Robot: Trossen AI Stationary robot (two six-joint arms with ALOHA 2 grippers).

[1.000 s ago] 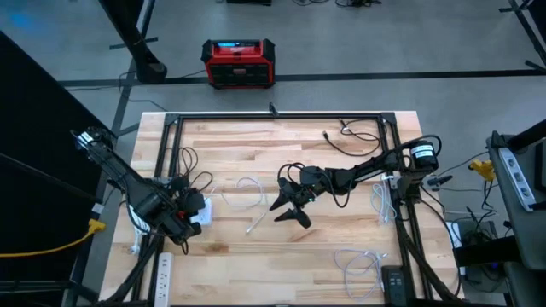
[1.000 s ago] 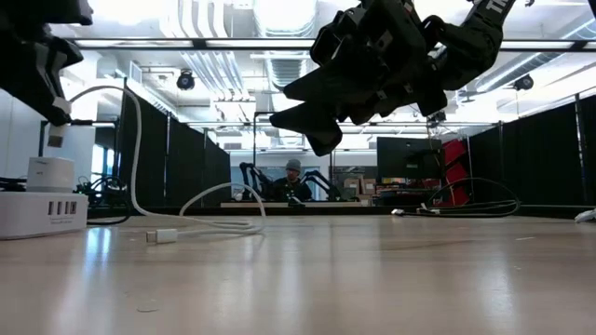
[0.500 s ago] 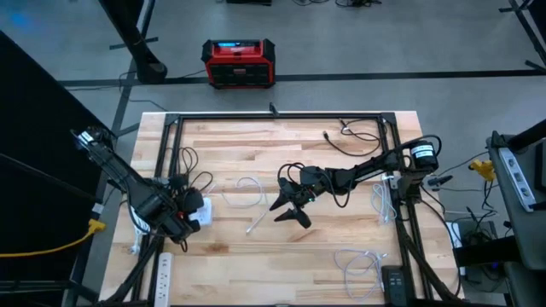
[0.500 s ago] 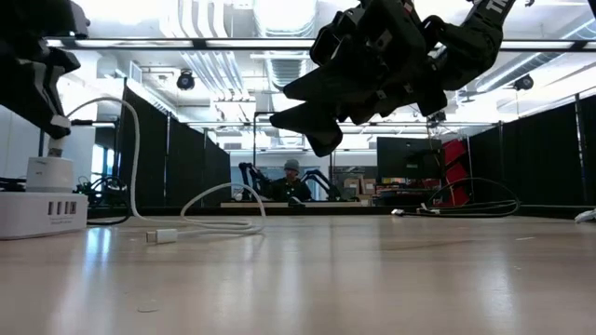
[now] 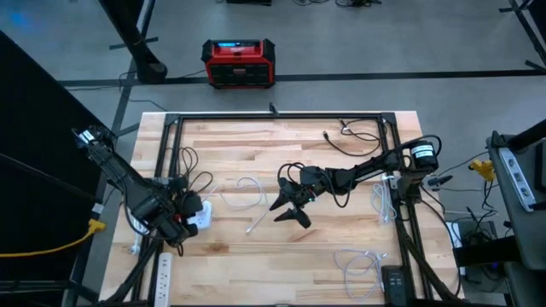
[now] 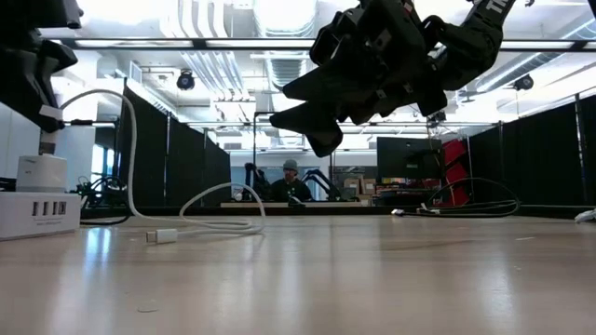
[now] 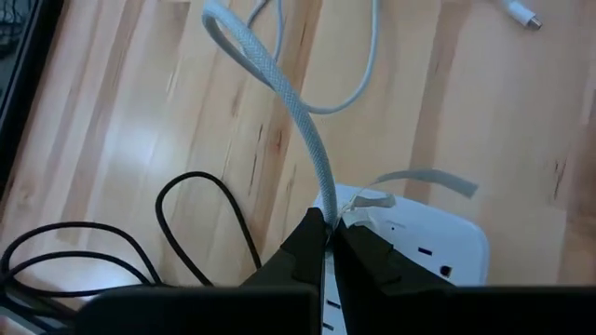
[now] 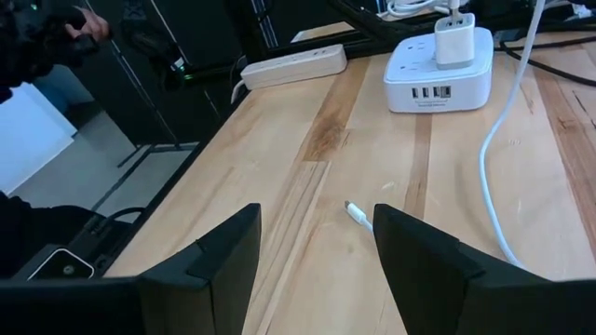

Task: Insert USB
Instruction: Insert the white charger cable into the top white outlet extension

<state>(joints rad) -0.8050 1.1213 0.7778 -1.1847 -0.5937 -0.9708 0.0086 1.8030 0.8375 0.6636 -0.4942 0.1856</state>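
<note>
My left gripper (image 7: 328,244), clenched on the white braided cable (image 7: 300,140), is over the charging hub (image 6: 37,212); insertion still pending.

The high view looks down at a slant on the whole table (image 5: 281,170). The low view sits at tabletop height, facing the room. Each wrist view looks closely along its arm's fingers. All four show the white charging hub (image 5: 200,215).
</note>
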